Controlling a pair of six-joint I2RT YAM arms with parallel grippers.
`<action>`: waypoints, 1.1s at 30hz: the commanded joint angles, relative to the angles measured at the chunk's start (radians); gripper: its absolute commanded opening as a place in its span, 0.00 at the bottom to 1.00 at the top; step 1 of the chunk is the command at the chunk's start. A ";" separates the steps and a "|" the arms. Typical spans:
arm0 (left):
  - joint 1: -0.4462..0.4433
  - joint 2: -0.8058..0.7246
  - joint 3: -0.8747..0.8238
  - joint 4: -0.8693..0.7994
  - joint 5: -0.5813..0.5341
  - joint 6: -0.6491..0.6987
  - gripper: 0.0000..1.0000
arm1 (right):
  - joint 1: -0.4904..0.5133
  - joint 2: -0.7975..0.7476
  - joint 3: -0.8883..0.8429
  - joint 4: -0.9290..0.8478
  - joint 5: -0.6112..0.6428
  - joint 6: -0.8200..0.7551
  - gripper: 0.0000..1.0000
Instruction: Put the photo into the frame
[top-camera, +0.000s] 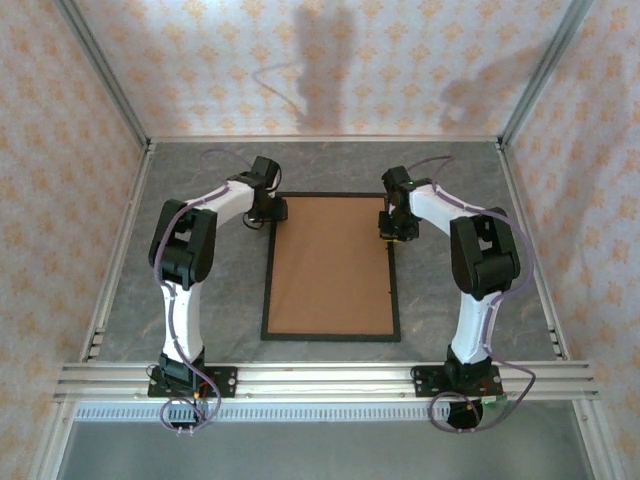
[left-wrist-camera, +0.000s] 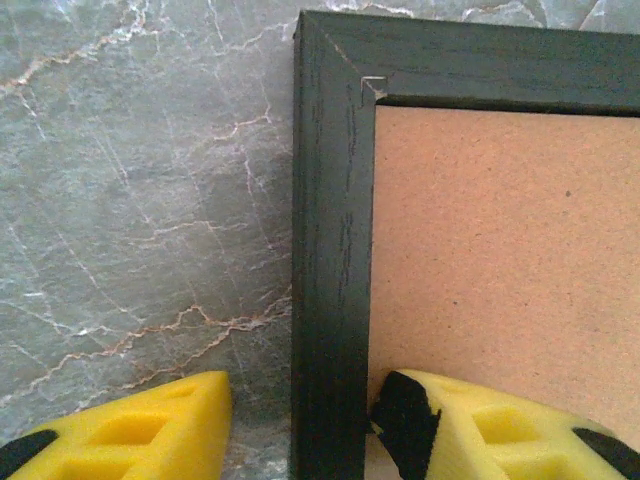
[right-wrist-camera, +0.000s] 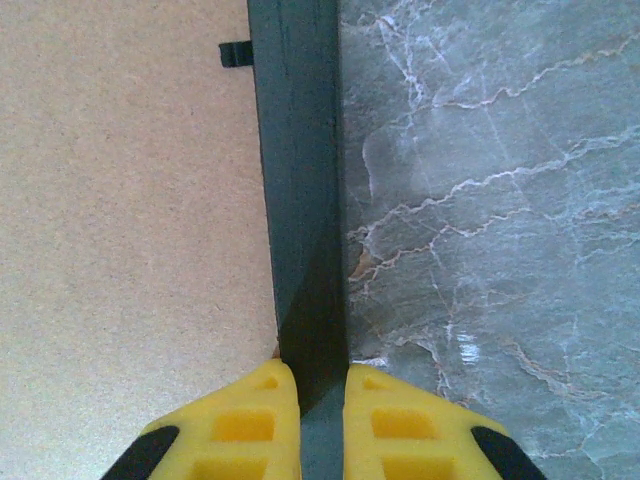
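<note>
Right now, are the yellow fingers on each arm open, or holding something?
Left gripper: open, fingers either side of the frame, left edge, not squeezing.
Right gripper: nearly closed on the frame's right edge.

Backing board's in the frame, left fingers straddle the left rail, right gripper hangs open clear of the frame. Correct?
Not quite: the right gripper is nearly shut on the frame's right rail, as the right wrist view shows. The backing board does sit in the frame, the left gripper straddling its left rail.
</note>
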 joint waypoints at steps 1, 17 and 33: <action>-0.076 0.087 -0.023 -0.039 0.090 0.013 0.49 | 0.009 0.061 -0.001 0.022 -0.001 -0.012 0.12; -0.063 -0.091 -0.009 -0.046 0.018 -0.012 0.61 | 0.008 0.058 0.000 0.015 0.017 -0.015 0.12; 0.043 -0.413 -0.386 0.009 0.124 -0.057 0.57 | 0.009 0.055 0.002 0.012 0.022 -0.017 0.12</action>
